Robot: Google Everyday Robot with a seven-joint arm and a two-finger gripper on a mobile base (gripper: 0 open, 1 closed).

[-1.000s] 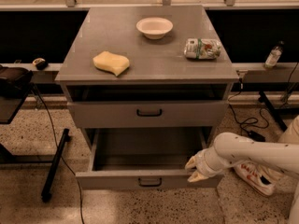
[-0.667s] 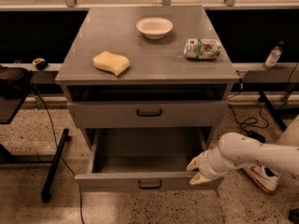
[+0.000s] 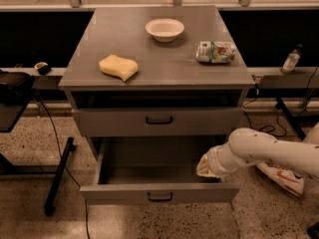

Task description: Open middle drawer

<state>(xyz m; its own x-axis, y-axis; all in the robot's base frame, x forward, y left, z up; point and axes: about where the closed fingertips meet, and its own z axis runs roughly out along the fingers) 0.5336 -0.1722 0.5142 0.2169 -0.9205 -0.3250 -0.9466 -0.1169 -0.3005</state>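
Observation:
The middle drawer [image 3: 159, 195] is a grey drawer with a small dark loop handle. It stands pulled well out of the cabinet, and its inside shows nothing in it. My gripper [image 3: 203, 166] is at the end of the white arm that comes in from the right. It sits over the right side wall of the open drawer, behind the front panel and well right of the handle. The drawer above [image 3: 159, 120] is partly open. Anything below the open drawer is hidden.
On the cabinet top [image 3: 159, 68] lie a yellow sponge [image 3: 118, 66], a white bowl [image 3: 164, 29] and a chip bag [image 3: 215, 52]. A black stand [image 3: 56, 179] is on the floor at left. A bottle [image 3: 291, 59] and cables are at right.
My gripper has lifted a little from the drawer's front right corner and drawn back towards the cabinet. The drawer stays open about as far as before.

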